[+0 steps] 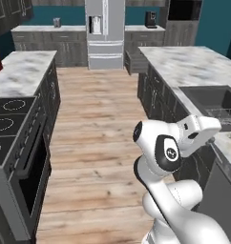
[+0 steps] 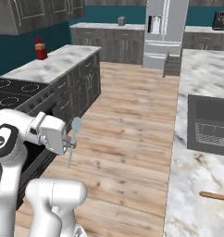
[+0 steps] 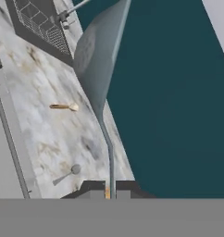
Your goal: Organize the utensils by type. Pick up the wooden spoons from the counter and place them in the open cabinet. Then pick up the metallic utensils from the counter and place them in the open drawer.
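we see the gripper [image 2: 71, 144] clenched on a grey metal spoon [image 2: 74, 134], gripping its thin handle partway up. in the right base view the spoon stands almost upright in front of the hand, bowl at the top, over the wooden floor [image 2: 127, 120] and well apart from the bench [image 2: 197, 185]. in the hand view the spoon's bowl [image 3: 97, 55] looms large and the handle runs down between the dark fingertips [image 3: 125, 186] at the bottom edge.

beyond the spoon, in the hand view, the marble bench [image 3: 44, 120] stretches away beside a teal wall [image 3: 178, 102]. on it lies a short wooden spoon [image 3: 64, 107] with an orange-brown handle and pale head, flat on the slab. nearer the gripper lies a second small grey utensil [image 3: 66, 174] with a round end, also flat on the bench. farther along, the sink [image 3: 40, 25] is sunk into the slab, with a wire rack inside.

in the right base view the orange-brown handle [image 2: 214, 196] shows on the bench by the right edge, below the sink [image 2: 208, 122]. across the floor sit a stove [image 2: 14, 95], a red bottle [image 2: 40, 48] on the far bench and a fridge [image 2: 164, 28] at the back.

in the left base view the arm [image 1: 177, 147] bends toward the bench [image 1: 194, 64] at the right, the hand hidden behind its own wrist.
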You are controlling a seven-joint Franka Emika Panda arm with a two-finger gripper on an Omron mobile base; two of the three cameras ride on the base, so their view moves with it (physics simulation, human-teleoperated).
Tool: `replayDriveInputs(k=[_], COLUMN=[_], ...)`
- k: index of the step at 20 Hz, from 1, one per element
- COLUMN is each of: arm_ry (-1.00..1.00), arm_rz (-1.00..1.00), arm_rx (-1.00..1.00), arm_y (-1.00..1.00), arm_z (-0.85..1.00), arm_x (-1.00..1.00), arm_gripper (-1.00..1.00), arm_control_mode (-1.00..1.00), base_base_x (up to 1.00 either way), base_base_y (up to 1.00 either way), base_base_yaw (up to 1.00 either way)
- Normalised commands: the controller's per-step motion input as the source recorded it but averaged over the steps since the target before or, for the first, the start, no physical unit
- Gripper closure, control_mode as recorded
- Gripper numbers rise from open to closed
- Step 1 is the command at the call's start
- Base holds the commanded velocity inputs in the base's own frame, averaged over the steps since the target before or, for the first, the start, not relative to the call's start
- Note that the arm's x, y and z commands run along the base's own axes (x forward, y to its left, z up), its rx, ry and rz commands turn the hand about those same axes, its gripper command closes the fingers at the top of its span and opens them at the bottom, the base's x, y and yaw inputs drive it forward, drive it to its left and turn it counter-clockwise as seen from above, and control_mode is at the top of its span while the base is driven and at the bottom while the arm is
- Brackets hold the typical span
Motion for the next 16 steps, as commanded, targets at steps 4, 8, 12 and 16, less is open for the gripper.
replayDriveInputs(k=[4, 8, 12, 16], arm_ry=[0.00, 0.00, 0.00, 0.00], arm_rz=[0.00, 0.00, 0.00, 0.00], arm_rx=[0.00, 0.00, 0.00, 0.00], arm_y=[0.00, 0.00, 0.00, 0.00], arm_z=[0.00, 0.00, 0.00, 0.00], arm_x=[0.00, 0.00, 0.00, 0.00], arm_gripper=[1.00, 1.00, 1.00, 1.00], arm_control_mode=[1.00, 1.00, 1.00, 1.00], base_base_x=[0.73, 0.85, 0.76, 0.72], base_base_y=[-0.19, -0.20, -0.27, -0.22], base_base_yaw=[0.13, 0.06, 0.03, 0.01])
